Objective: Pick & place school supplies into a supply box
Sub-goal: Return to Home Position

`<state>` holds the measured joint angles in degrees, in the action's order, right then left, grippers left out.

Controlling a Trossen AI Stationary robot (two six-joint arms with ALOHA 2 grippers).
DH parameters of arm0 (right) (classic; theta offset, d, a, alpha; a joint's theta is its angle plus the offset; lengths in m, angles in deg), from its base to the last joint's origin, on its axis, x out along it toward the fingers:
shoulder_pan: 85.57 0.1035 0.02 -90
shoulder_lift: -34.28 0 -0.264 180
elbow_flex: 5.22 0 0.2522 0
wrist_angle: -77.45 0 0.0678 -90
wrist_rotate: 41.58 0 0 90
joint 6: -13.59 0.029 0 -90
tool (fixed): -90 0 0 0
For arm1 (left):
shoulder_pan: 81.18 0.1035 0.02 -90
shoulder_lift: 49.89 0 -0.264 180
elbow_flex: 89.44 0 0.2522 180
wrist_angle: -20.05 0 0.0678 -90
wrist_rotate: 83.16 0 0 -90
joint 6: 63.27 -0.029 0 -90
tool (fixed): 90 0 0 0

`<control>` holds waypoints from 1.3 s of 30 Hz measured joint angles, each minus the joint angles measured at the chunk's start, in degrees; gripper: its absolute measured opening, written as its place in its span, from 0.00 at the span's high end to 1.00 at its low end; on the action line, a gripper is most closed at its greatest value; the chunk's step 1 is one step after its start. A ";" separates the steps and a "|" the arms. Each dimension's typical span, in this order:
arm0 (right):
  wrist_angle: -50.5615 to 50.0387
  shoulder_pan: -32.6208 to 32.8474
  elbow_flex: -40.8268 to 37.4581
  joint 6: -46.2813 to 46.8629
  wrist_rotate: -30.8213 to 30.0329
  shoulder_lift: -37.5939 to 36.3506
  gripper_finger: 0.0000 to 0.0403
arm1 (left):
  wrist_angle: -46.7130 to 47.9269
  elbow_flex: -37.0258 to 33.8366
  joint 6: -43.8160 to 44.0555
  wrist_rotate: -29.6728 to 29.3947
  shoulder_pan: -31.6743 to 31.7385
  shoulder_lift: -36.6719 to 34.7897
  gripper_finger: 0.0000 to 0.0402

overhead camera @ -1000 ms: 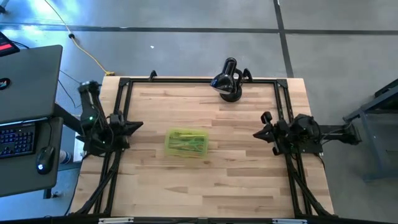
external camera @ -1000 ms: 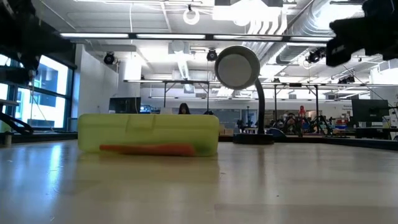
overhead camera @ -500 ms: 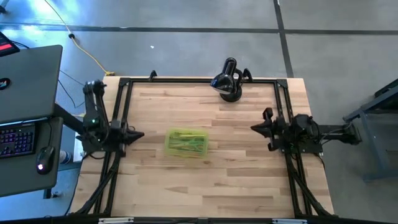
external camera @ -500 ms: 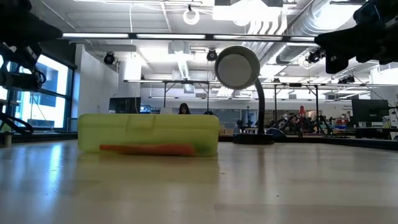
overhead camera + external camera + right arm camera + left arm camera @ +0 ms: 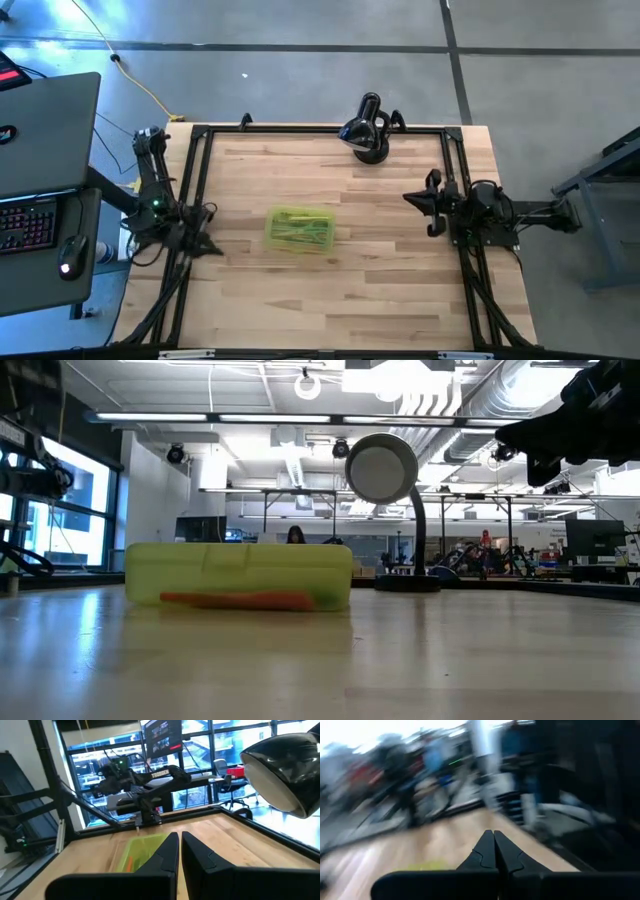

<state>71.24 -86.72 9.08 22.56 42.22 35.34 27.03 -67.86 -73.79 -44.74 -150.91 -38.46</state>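
"Yellow-green supply box (image 5: 300, 230)?"
"Lid down, just nine-o'clock of tabletop (image 5: 330, 290) centre; an orange item and something green read through its wall."
"Claws?"
"Left claw (image 5: 494, 840) at nine, right claw (image 5: 179, 842) at three — both pressed together."

left gripper (image 5: 493, 835): jaws pressed together, empty
worktop (image 5: 445, 840): pale wood, stretching ahead
supply box (image 5: 427, 865): blurred yellow-green sliver above the jaws

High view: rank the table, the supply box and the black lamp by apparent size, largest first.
1. table
2. supply box
3. black lamp
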 joint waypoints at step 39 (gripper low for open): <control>0.00 0.00 -0.01 -0.42 0.35 0.00 1.00 | 9.41 -5.10 0.92 -0.10 0.75 -11.05 0.96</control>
<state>71.24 -86.72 9.07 22.13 42.58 35.34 36.44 -72.96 -72.87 -44.84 -150.16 -49.51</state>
